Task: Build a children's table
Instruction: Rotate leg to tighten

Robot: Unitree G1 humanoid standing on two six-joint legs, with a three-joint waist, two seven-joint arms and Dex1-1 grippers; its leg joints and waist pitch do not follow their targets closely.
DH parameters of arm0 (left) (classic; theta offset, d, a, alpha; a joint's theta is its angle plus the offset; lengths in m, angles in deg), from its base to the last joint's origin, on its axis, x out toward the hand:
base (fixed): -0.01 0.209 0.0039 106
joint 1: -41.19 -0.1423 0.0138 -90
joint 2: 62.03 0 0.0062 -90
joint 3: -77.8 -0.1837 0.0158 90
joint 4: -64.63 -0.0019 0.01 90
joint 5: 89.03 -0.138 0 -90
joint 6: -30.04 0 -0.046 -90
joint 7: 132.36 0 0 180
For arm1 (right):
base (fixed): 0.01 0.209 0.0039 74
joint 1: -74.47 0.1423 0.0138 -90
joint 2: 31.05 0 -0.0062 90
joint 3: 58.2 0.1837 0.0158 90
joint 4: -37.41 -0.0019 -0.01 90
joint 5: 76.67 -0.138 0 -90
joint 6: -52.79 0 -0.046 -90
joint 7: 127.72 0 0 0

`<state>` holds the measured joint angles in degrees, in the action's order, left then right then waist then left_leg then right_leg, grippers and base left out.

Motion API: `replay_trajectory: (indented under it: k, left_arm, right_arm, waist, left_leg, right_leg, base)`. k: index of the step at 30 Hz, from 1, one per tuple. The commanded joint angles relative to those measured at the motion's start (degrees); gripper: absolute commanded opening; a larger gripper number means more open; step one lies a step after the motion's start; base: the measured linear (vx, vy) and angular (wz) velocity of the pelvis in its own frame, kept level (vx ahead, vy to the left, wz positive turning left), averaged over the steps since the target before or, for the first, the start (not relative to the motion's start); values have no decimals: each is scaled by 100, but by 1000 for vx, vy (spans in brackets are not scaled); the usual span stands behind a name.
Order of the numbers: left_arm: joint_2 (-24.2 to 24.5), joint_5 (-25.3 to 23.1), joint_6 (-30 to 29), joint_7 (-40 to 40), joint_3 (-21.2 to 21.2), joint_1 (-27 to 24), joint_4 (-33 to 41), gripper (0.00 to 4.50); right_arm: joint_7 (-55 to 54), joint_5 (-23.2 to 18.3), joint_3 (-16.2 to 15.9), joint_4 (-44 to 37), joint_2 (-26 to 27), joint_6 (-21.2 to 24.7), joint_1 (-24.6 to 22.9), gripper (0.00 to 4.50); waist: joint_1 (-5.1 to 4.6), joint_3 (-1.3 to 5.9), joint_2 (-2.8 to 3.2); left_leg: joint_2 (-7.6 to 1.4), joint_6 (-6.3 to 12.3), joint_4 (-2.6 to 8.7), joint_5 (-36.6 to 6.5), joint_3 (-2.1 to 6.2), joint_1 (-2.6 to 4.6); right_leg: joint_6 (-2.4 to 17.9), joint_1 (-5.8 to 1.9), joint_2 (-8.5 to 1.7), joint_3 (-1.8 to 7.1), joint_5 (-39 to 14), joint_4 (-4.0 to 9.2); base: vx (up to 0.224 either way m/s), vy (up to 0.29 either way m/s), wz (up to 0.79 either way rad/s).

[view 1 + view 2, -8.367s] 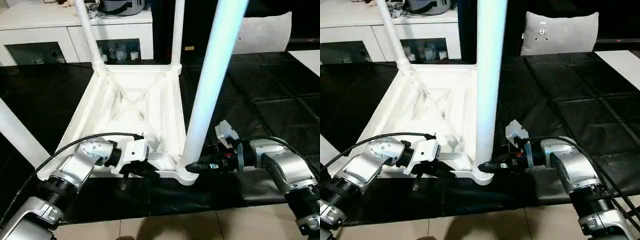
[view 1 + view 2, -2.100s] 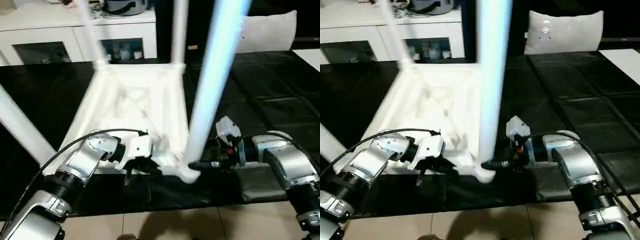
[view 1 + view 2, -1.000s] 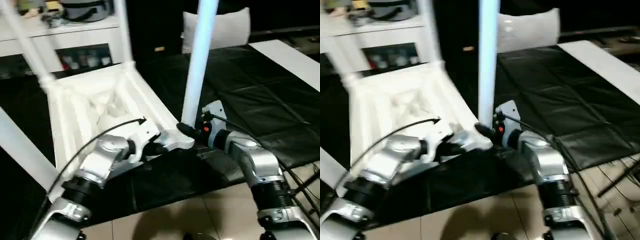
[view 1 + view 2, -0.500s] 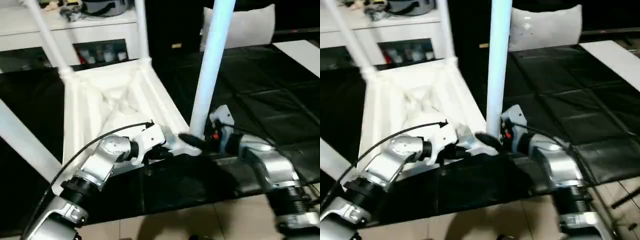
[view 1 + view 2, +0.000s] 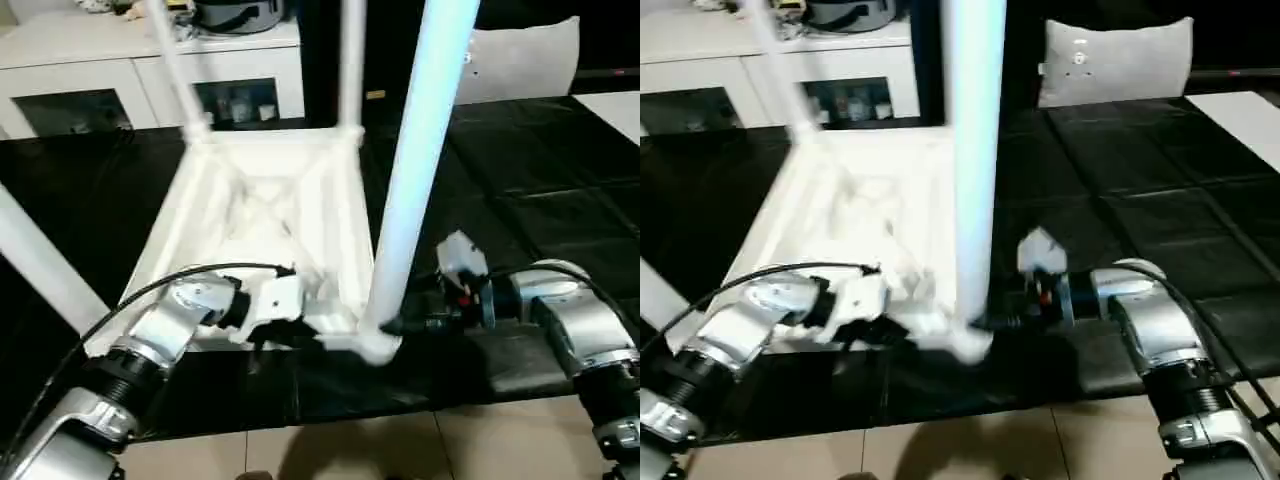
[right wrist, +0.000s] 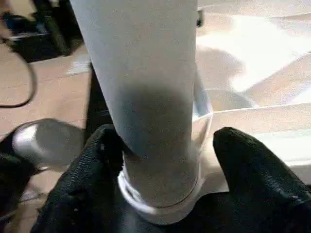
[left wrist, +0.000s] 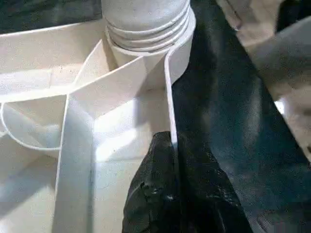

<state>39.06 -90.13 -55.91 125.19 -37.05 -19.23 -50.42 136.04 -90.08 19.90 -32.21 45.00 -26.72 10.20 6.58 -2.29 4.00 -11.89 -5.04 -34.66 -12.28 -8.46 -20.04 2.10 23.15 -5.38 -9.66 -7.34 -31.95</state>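
The children's table lies upside down on a black mat, its ribbed white tabletop (image 5: 265,215) facing up. Legs stand in its corner sockets: two at the far corners (image 5: 175,60) (image 5: 352,60), one at the near left (image 5: 40,265), and a thick near-right leg (image 5: 420,150). My left gripper (image 7: 169,145) is shut on the thin rim wall (image 7: 167,97) of the tabletop, just beside the near-right socket. My right gripper (image 6: 165,160) is open, its black fingers (image 6: 248,170) standing on either side of the near-right leg's base (image 6: 155,121), with a gap on one side.
A white cabinet with glass doors (image 5: 150,70) stands behind the table. A grey cushion (image 5: 520,60) leans at the back right. The black mat (image 5: 540,180) spreads to the right, and tiled floor (image 5: 350,450) begins at its near edge.
The view has swung back to face the table squarely. Both grippers stay at the near-right corner, the left on the rim, the right around the leg's base.
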Motion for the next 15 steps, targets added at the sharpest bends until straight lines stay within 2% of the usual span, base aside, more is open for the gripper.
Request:
replay_trajectory:
  k: [1, 6, 10, 15]
  left_arm:
    - [18, -54, 198, 395, -262, 112, 135, 0]
    - [13, -28, 293, 470, -259, 148, 32, 0]
    - [7, 64, 201, 556, -219, 123, 60, 0]
    - [-20, 218, -136, 546, -137, 50, 189, 0]
  right_arm:
    - [38, -34, 3, -4, -47, -27, 147, 277]
    - [273, -101, -108, 1, -27, -4, 116, 233]
    - [373, -226, -85, -30, 24, 144, 77, 203]
    - [315, -465, 26, -219, 145, 415, -66, 194]
  waist:
    - [-27, 410, -93]
    - [-25, 409, -114]
    - [-10, 412, -110]
    - [-6, 415, -111]
  left_leg:
    - [-156, 604, 378, -777, -48, -16]
    - [-124, 571, 371, -749, -59, -28]
    - [-142, 579, 373, -712, -54, -26]
    - [-127, 566, 369, -703, -60, -29]
  right_leg:
    - [577, -361, -332, 332, -2232, 349]
    - [480, -370, -331, 332, -2382, 365]
    - [494, -361, -329, 333, -2346, 356]
    - [474, -366, -326, 329, -2386, 362]
  base:
    - [0, 0, 0]
    - [0, 0, 0]
    - [0, 0, 0]
    - [0, 0, 0]
